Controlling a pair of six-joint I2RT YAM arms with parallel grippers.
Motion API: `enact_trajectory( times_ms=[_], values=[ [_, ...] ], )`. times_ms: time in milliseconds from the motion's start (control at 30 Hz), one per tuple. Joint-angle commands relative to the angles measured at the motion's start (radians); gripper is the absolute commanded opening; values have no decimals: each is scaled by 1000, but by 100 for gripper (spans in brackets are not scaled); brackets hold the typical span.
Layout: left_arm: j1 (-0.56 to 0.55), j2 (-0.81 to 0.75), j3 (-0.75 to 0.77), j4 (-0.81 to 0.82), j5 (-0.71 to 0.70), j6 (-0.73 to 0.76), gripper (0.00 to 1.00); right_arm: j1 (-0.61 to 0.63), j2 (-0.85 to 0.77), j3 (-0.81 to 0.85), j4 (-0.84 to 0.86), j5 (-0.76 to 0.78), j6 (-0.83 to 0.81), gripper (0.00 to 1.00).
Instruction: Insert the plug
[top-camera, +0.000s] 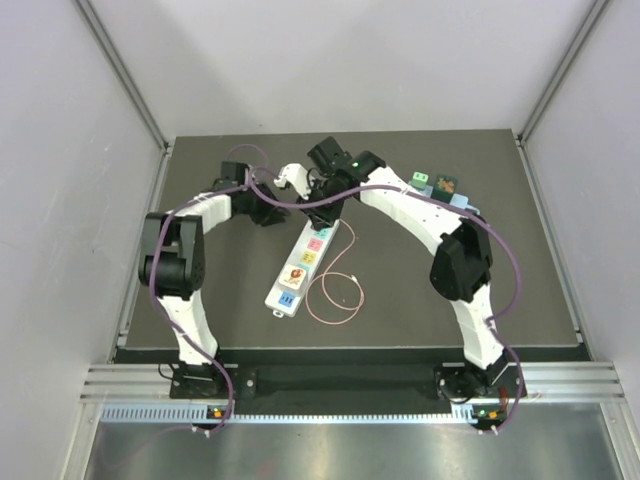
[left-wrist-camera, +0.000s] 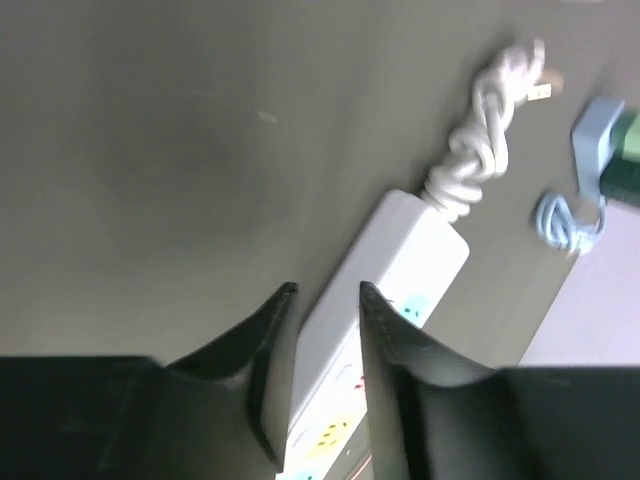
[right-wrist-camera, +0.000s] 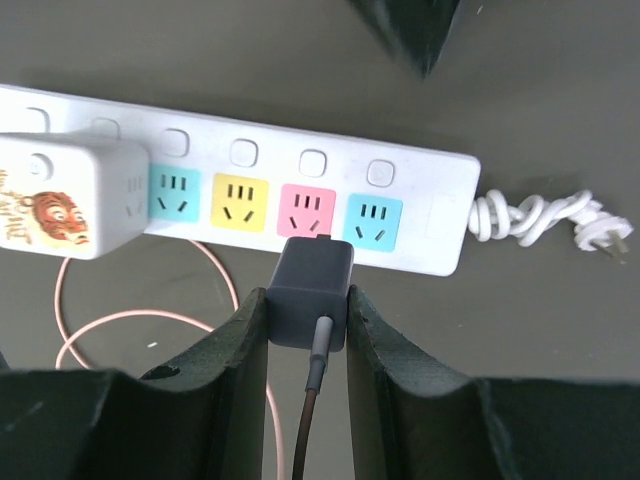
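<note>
While right gripper (right-wrist-camera: 307, 296) squeezes its sides, plug (right-wrist-camera: 312, 283) faces pink socket (right-wrist-camera: 307, 208)

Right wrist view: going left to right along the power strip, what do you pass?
White tiger adapter, first blue socket, yellow socket, pink socket, second blue socket, coiled white cord.

Power strip (right-wrist-camera: 240, 150) was white, with socket faces in cyan, yellow, pink and blue. Plug (right-wrist-camera: 310, 290) was dark grey, trailing a thin pink cable (right-wrist-camera: 150, 314). White adapter (right-wrist-camera: 65, 195) had an orange tiger print. Tabletop (right-wrist-camera: 150, 50) was dull dark grey.
</note>
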Motion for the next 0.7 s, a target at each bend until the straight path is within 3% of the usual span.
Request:
enact_trajectory(
  times_ms=[0,100,133,233,267,467,567,667],
  values=[
    [67,-97,46,-95,-54,22,37,-24,73,109,-119,-16,-22,0],
    [62,-158,10,-147,-9,77,47,-35,109,165,-160,-1,-5,0],
    [62,-180,-15,-170,-16,87,60,-36,109,157,-154,-4,-5,0],
    [73,-246,-80,-241,-91,137,68,-41,116,148,-126,-22,-4,0],
    [82,-260,-84,-262,-114,159,76,-44,122,152,-123,-28,-5,0],
    [96,-343,-115,-353,-225,180,80,-53,181,209,-137,-8,-34,0],
    [122,-401,-184,-323,-260,150,80,-56,192,208,-126,-7,-74,0],
    [229,-468,-294,-246,-187,85,80,-61,216,237,-128,3,-79,0]
  ],
)
